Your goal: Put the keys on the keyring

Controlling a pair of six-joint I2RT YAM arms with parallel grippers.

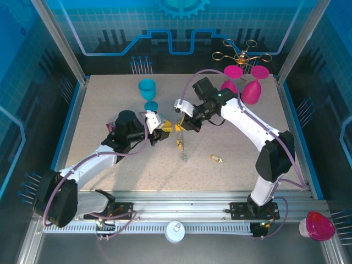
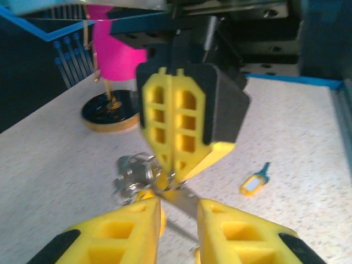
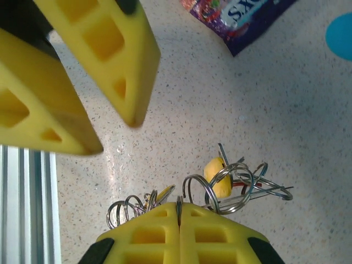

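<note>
Step in hand: threading, judged.
- Right tool (image 3: 179,209) is pressed together on the keyring (image 3: 236,187) at table centre. A yellow-headed key (image 3: 215,179) sits among the loops.
- Left tool (image 2: 179,204) faces it, slightly spread. A silver blade (image 2: 184,202) lies between the fingers, no visible grip.
- A loose key (image 1: 216,159) lies toward the right edge.

Next: probably a firm pinch on the blade, then fine alignment with the ring's split.

Shiny metal keyring (image 3: 237,192); speckled matt table (image 3: 220,99).

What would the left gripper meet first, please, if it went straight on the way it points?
Most likely the keyring pinched by the right gripper just ahead, though depth is unclear.
</note>
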